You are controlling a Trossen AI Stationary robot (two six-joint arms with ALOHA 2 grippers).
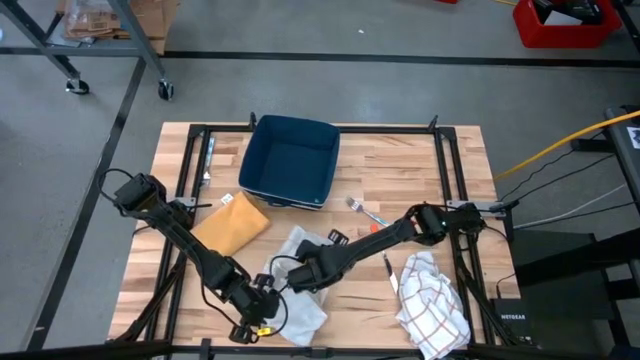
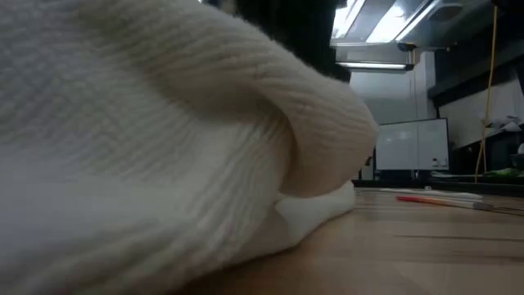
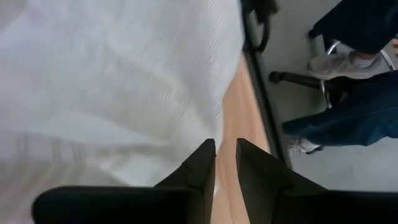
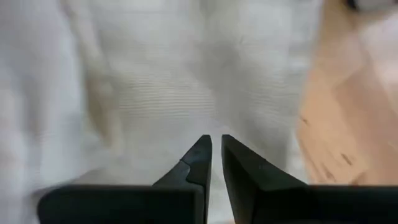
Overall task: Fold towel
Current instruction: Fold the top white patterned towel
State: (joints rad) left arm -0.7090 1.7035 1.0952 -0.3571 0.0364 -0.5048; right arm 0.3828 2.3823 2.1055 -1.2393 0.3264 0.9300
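Blue bin, yellow cloth — checked cloth

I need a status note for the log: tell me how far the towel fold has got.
Early. Nothing looks folded: the white towel lies rumpled near the table's front edge. In hand: the left gripper and right gripper are both down at it. Left: the fold itself. The checked cloth and yellow cloth lie untouched.

White towel, navy bin

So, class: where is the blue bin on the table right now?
In the high view, the blue bin sits at the table's far edge, near the middle, just beyond the mustard cloth and white towel.
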